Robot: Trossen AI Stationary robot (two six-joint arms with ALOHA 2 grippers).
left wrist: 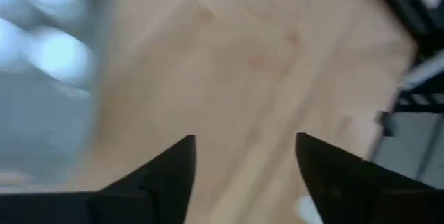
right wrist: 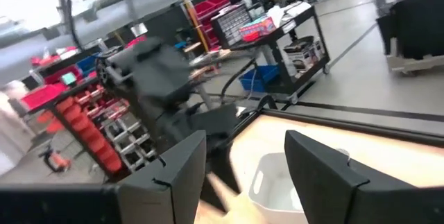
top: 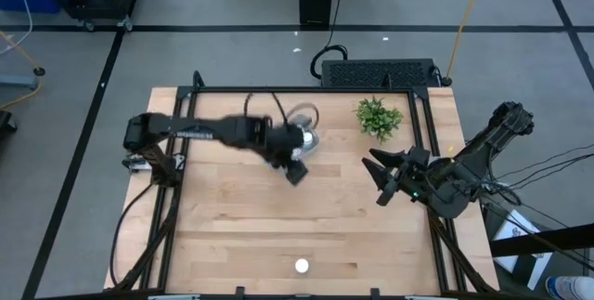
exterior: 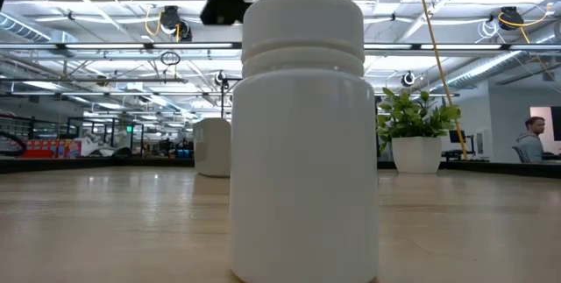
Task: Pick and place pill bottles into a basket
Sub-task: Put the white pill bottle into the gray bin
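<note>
One pill bottle [exterior: 302,134] stands upright right in front of the low camera: plain white, round, with a ridged cap slightly narrower than the body. From above it is the lone white dot [top: 302,265] near the front edge of the table [top: 232,226], well apart from both of my arms. The basket [right wrist: 291,182] is pale, with rounded corners and a slot handle in its wall; it sits toward the back of the table, close beside the small green plant [top: 379,117]. At the edge of my left wrist view I can make out pale round shapes inside a grey-blue wall [left wrist: 41,57], which look like bottles already lying in the basket, though the blur keeps me from counting them.

My left hand [top: 295,170] hangs over the table just beside the basket, fingers [left wrist: 166,168] spread apart with nothing between them. My right hand [top: 379,181] waits over the right side of the table, its fingers [right wrist: 316,165] also parted and empty.

The table is light wood planking inside a black frame. Beyond it lies a big open workshop with ceiling lights, red parts bins and a cart, and a person [exterior: 531,138] sits far off at the right.

My left arm covers most of the basket from above.
</note>
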